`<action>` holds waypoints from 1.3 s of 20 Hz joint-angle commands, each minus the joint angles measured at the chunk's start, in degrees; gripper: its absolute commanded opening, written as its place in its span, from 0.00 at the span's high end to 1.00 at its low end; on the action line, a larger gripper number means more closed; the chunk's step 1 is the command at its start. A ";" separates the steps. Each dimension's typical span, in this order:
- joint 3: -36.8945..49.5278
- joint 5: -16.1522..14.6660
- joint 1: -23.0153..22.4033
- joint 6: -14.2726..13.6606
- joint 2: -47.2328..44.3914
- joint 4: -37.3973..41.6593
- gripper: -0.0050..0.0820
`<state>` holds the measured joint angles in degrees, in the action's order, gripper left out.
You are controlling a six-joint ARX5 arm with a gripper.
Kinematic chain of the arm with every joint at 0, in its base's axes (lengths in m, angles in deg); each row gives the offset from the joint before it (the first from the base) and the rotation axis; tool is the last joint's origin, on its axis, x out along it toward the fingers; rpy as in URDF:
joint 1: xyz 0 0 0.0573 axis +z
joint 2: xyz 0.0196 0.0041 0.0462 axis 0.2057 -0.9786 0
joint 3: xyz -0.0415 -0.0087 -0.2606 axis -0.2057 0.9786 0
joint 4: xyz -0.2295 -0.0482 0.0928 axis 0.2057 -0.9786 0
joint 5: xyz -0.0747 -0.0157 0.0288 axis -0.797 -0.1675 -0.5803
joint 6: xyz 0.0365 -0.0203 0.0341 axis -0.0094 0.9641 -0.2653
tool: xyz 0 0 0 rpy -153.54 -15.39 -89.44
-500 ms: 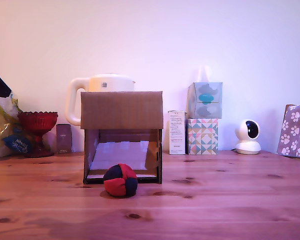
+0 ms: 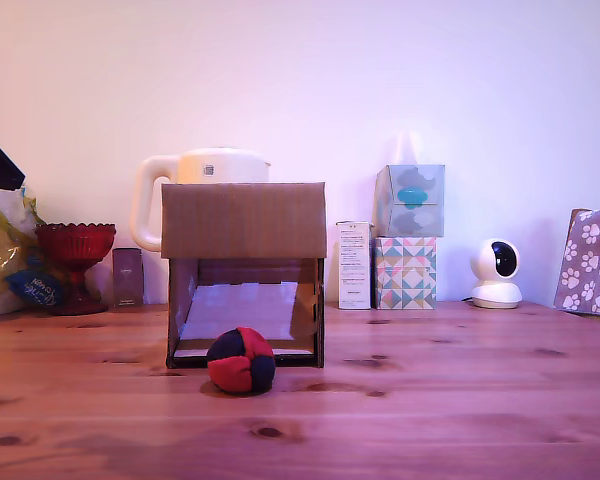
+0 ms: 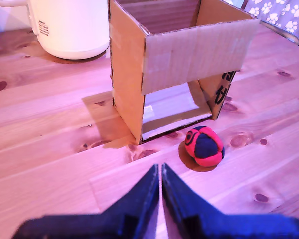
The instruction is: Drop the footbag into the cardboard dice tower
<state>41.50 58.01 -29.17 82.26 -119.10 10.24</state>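
**Footbag not yet picked up, gripper closed above the tabletop**

Progress on the task is judged to be at its very start. The footbag [image 3: 204,146] is seen resting on the wooden tabletop [image 3: 50,149], ahead of the gripper [image 3: 161,172] and slightly off to one side of its line, well apart from the fingertips. It lies just in front of the lower opening of the cardboard dice tower [image 3: 189,55], close to the front edge but outside it; in the exterior view the footbag [image 2: 241,360] is shown overlapping the base of the tower [image 2: 243,220]. Nothing is held, and nothing has been dropped into the open top of the tower, which is visible in the wrist view beyond the ball. Reaching, grasping, lifting above the top opening and releasing are all judged to remain.

The gripper is seen closely in the wrist view; its two dark fingers are brought together, with no more than a thin line between them, and are clamped on nothing. It is held above the tabletop and angled downward and forward, toward the tower's front. Only a dark tip of the arm is caught by the exterior view, at its left edge. Opening of the fingers is judged necessary before any approach to the footbag. A white kettle [image 3: 70,27] stands behind the tower.
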 commanded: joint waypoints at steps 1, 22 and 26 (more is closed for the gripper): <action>0.55 -0.68 0.02 0.42 -0.09 1.64 0.97; 0.55 19.21 -26.97 16.41 -30.14 35.12 0.97; 0.37 23.63 -29.77 18.95 -35.30 36.09 0.97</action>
<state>41.54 81.20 -58.77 100.22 -153.27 45.67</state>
